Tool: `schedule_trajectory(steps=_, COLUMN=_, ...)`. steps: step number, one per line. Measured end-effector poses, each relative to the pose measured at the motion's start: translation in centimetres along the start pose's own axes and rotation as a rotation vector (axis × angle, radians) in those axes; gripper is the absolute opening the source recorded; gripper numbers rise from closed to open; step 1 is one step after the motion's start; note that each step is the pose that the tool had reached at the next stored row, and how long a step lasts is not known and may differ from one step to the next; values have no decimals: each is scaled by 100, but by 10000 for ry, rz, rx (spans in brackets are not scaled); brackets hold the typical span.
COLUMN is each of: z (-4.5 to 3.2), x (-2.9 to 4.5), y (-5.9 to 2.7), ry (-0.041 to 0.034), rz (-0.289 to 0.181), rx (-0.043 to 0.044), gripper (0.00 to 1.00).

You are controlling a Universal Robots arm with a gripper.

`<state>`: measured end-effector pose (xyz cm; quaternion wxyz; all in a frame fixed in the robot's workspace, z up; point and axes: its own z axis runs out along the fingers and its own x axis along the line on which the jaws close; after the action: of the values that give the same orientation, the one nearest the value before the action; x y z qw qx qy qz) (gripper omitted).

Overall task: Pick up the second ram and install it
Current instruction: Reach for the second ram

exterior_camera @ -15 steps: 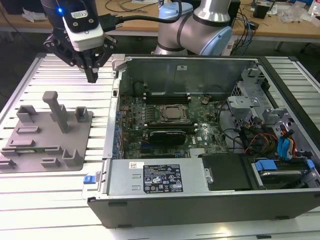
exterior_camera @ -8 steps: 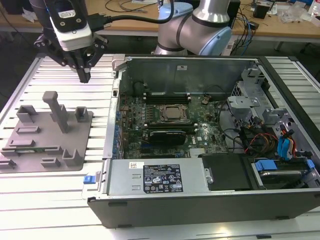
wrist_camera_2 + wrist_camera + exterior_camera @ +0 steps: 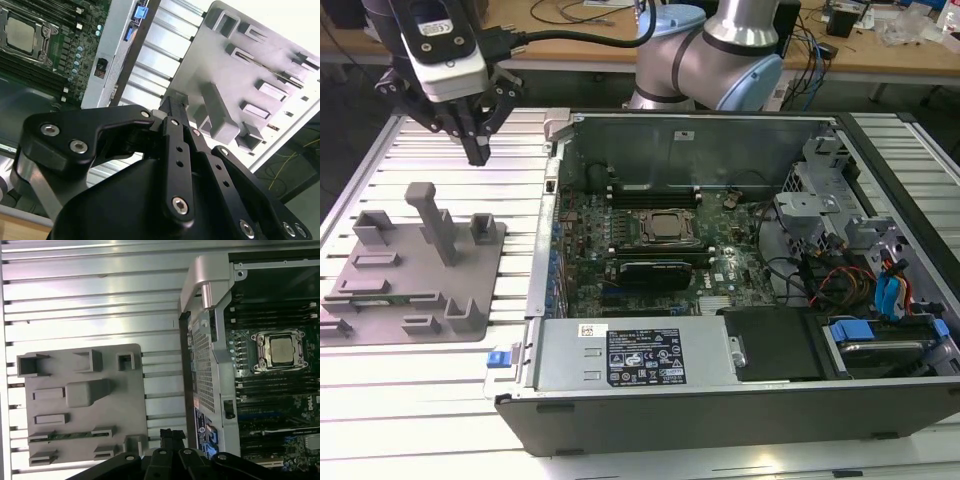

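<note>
The single arm's black two-finger gripper [image 3: 478, 152] hangs above the ribbed aluminium table [image 3: 380, 160], just past the far edge of the flat grey plastic fixture plate [image 3: 408, 275]. It stands between that plate and the corner of the open grey metal computer case [image 3: 552, 215]. The jaws are closed tip to tip and grip nothing (the second wrist view shows the two fingers pressed together with no part between them).

The second ram [image 3: 375, 297], a long, narrow green circuit-board stick, stands on its long edge in a slot of the fixture plate, seated between low grey blocks along the plate's near edge. In the first wrist view the second ram [image 3: 65, 435] appears as a thin green strip.

Governing relation:
- The stick lies well apart from the jaws, on the opposite side of the plate from them. In the exterior view it is nearer the camera and further towards the exterior view's left.
- The tall grey post [image 3: 438, 222] of the fixture stands between the jaws and the stick.
- The stick's long axis runs along the plate's near edge, roughly across the exterior view.

The pick-up has not yet started.
</note>
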<state>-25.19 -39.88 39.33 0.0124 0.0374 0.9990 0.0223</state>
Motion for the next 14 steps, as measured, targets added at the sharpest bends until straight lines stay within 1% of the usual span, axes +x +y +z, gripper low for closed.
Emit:
schedule_trajectory(steps=4, z=-1, x=49, y=-4, ry=-1, rz=0, rx=-3, gripper=8)
schedule_trajectory(steps=6, z=-2, x=89, y=-7, ry=-1, rz=0, rx=-3, gripper=8)
schedule_trajectory(steps=8, z=-2, x=105, y=-8, ry=-1, rz=-1, rx=-4, gripper=8)
schedule_trajectory(steps=12, z=-5, x=195, y=-15, ry=0, rz=-1, rx=-7, gripper=8)
schedule_trajectory(steps=14, z=-6, x=226, y=-17, ry=0, rz=0, rx=-8, gripper=8)
